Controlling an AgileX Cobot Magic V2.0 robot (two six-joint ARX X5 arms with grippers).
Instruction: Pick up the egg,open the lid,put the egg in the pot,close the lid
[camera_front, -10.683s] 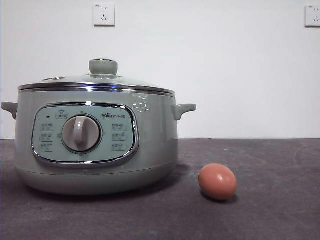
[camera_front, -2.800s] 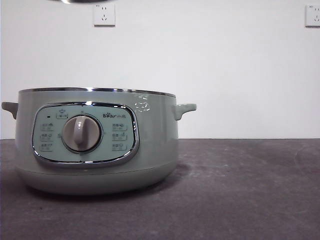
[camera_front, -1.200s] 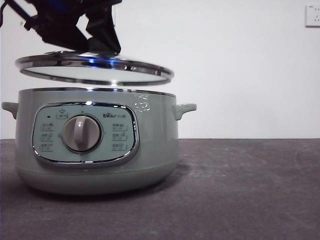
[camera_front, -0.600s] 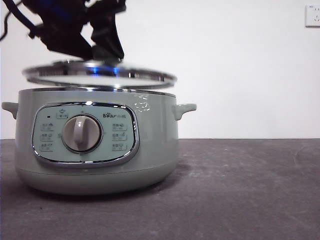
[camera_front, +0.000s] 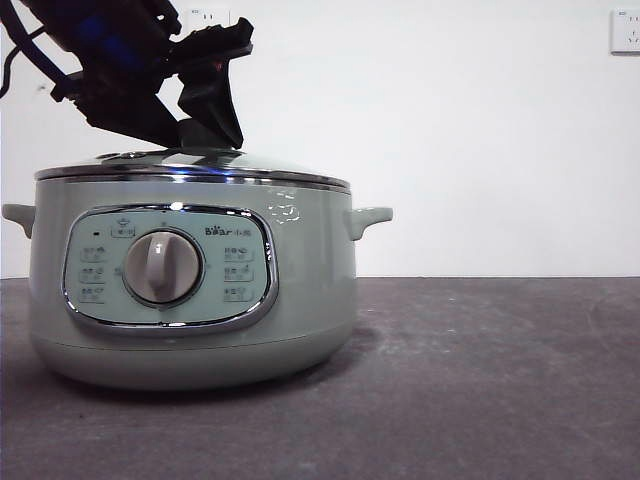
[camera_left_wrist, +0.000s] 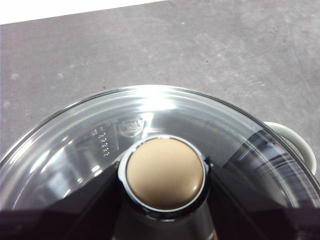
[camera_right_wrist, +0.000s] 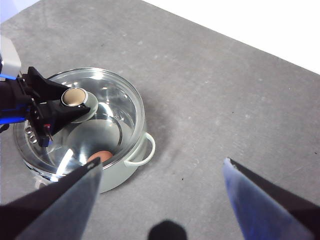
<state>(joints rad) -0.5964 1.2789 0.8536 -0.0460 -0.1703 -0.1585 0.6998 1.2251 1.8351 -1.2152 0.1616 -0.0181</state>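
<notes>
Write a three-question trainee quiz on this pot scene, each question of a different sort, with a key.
1. True or false: the lid sits on the rim of the pot.
2. Where is the egg? A) on the table beside the pot B) inside the pot, seen through the glass C) in the right gripper
3. Fill in: the left gripper is shut on the lid's ____.

Key
1. True: the front view shows no gap between the chrome rims.
2. B: the right gripper hangs open, high above the table, holding nothing.
3. Knob, with a black jaw on each side.
</notes>
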